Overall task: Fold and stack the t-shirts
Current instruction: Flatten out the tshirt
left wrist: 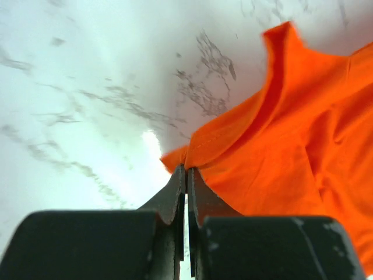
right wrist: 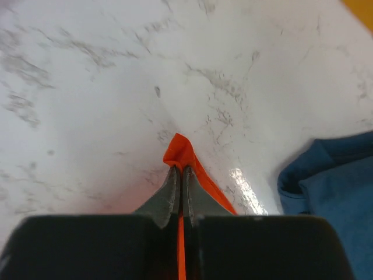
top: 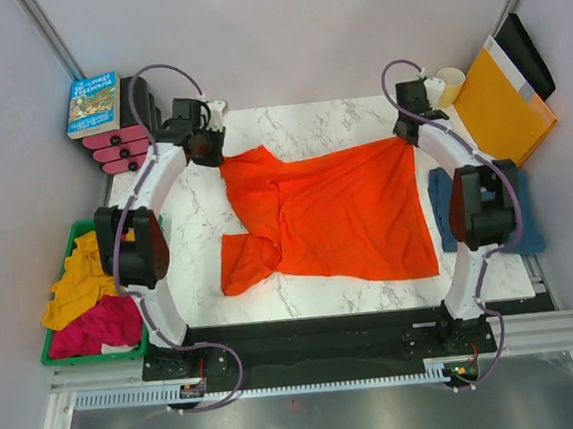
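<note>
Pinching far corners of the orange shirt [top: 337,215], the left gripper [left wrist: 186,174] and right gripper [right wrist: 179,171] sit clamped tight, probably to spread it flat for folding.

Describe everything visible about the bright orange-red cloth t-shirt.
The bright orange-red cloth t-shirt lies spread, wrinkled and unfolded, across the white marble tabletop, one short sleeve bunched at its near left. The left gripper and right gripper each pinch a far corner; a folded dark blue shirt lies beside its right edge.
</note>
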Available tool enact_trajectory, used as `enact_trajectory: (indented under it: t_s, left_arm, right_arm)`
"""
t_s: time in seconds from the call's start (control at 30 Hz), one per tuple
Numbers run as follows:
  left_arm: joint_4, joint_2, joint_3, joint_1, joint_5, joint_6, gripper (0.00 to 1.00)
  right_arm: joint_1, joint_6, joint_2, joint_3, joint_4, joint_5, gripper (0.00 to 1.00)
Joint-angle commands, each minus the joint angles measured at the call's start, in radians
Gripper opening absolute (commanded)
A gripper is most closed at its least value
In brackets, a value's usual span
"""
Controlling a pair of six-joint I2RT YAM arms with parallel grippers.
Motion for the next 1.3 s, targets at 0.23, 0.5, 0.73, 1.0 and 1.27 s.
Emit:
enact_trajectory:
  t_s: [0.23,0.5,0.73,1.0,1.27]
  left_arm:
    - [0.01,-0.445,-0.014,0.12,0.033,0.002,0.02]
    - [-0.059,-0.643,0.084,0.189,0.044,0.003,0.02]
    - [-0.099,-0.752,0.239,0.27,0.085,-0.032,0.02]
    - [-0.148,-0.873,0.391,0.283,0.128,-0.009,0.02]
    - [-0.188,-0.971,0.443,0.281,0.064,0.019,0.02]
  right_arm:
    - [0.16,-0.226,-0.598,-0.179,0.13,-0.001,0.0]
    - [0.26,-0.215,-0.885,-0.276,-0.083,-0.049,0.0]
    - [0.338,-0.315,-1.06,-0.161,-0.139,-0.035,0.0]
    - [0.366,-0.401,-1.19,0.001,-0.205,0.03,0.0]
    - [0.378,-0.419,-1.238,0.048,-0.255,0.091,0.0]
